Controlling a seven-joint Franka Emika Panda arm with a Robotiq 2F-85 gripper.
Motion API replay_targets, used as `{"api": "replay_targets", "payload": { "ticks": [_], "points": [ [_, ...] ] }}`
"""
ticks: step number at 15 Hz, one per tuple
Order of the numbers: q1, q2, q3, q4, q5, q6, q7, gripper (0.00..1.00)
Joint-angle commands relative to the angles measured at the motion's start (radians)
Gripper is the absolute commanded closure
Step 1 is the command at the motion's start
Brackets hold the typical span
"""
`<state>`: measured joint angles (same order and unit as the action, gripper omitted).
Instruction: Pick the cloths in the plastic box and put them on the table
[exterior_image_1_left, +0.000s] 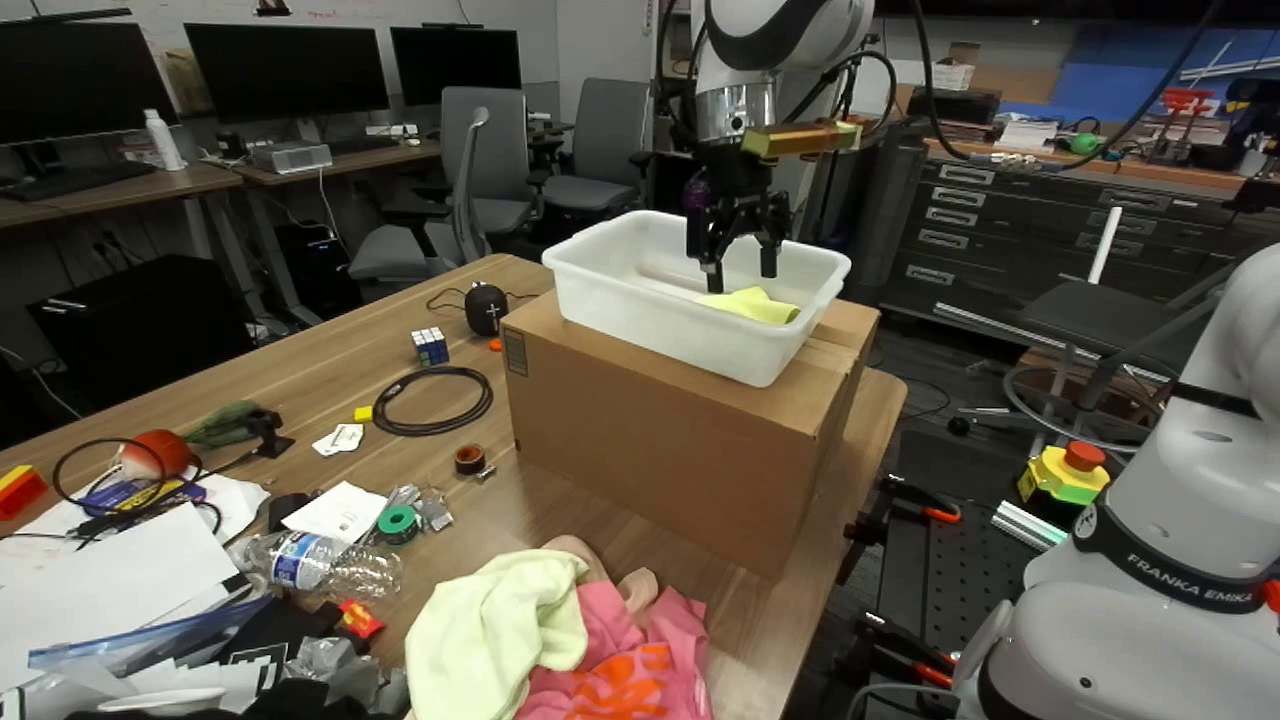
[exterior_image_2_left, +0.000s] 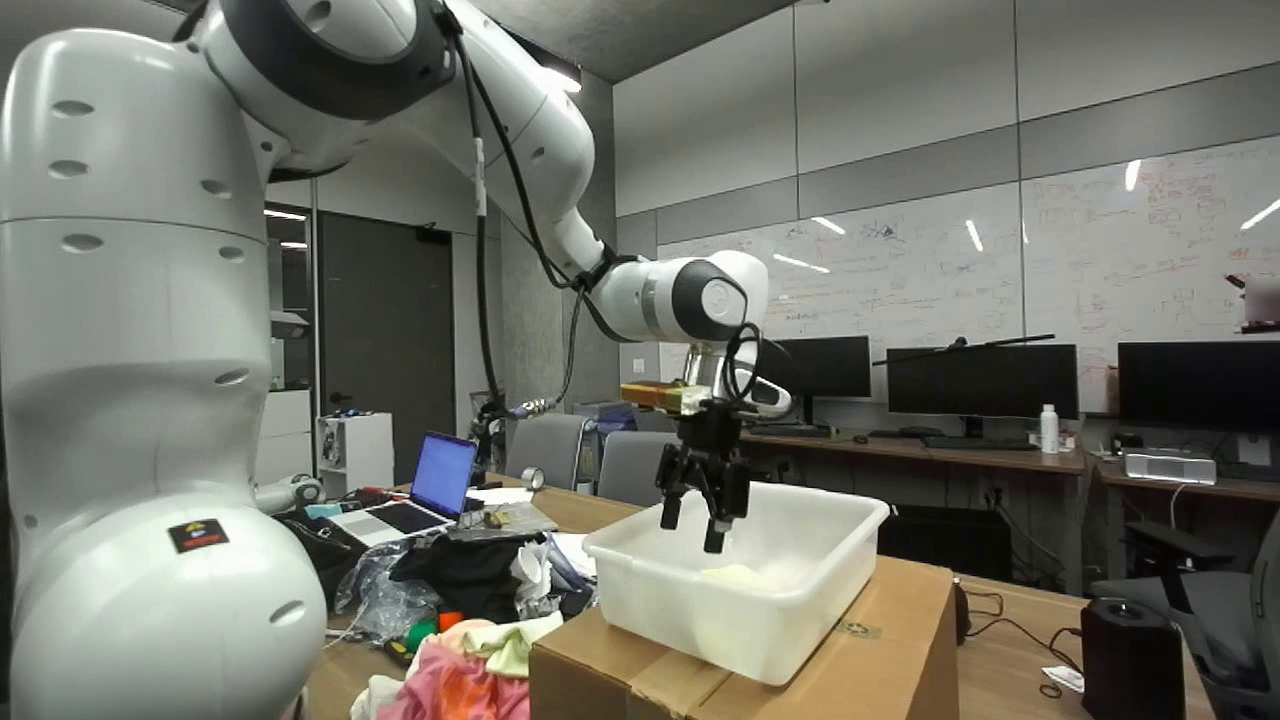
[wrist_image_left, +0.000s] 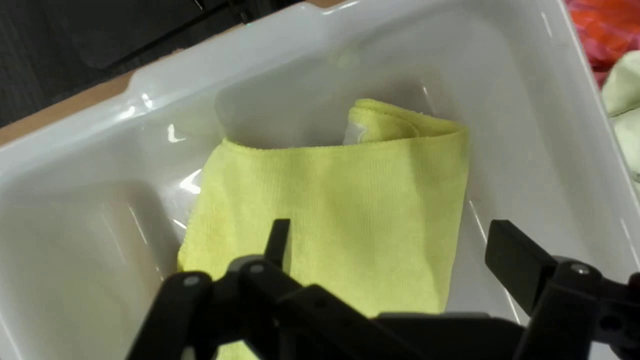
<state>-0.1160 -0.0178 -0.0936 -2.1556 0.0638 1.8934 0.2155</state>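
A yellow cloth (exterior_image_1_left: 752, 303) lies folded on the bottom of the white plastic box (exterior_image_1_left: 660, 325). In the wrist view the cloth (wrist_image_left: 350, 190) fills the middle of the box (wrist_image_left: 540, 110). My gripper (exterior_image_1_left: 741, 272) is open and empty, pointing down inside the box opening above the cloth. In the wrist view the gripper (wrist_image_left: 392, 227) has one finger over the cloth and one beyond its right edge. In an exterior view the box wall (exterior_image_2_left: 690, 610) partly hides the cloth (exterior_image_2_left: 738, 574). A pale yellow cloth (exterior_image_1_left: 500, 630) and a pink and orange cloth (exterior_image_1_left: 640, 660) lie heaped on the table (exterior_image_1_left: 740, 610).
The plastic box stands on a cardboard box (exterior_image_1_left: 660, 450). A plastic bottle (exterior_image_1_left: 320, 565), papers (exterior_image_1_left: 130, 570), a coiled cable (exterior_image_1_left: 433, 400) and a puzzle cube (exterior_image_1_left: 430, 346) lie on the table. A black speaker (exterior_image_1_left: 486, 308) stands behind the cardboard box. A laptop (exterior_image_2_left: 445, 475) shows further back.
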Motion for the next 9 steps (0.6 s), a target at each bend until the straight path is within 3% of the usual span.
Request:
{"api": "replay_targets", "payload": {
  "ticks": [1,9],
  "points": [
    [-0.014,0.027,-0.022,-0.024,0.021,0.057,0.019,0.0],
    [-0.033,0.057,-0.046,-0.083,0.047,0.214,0.028,0.0]
  ]
}}
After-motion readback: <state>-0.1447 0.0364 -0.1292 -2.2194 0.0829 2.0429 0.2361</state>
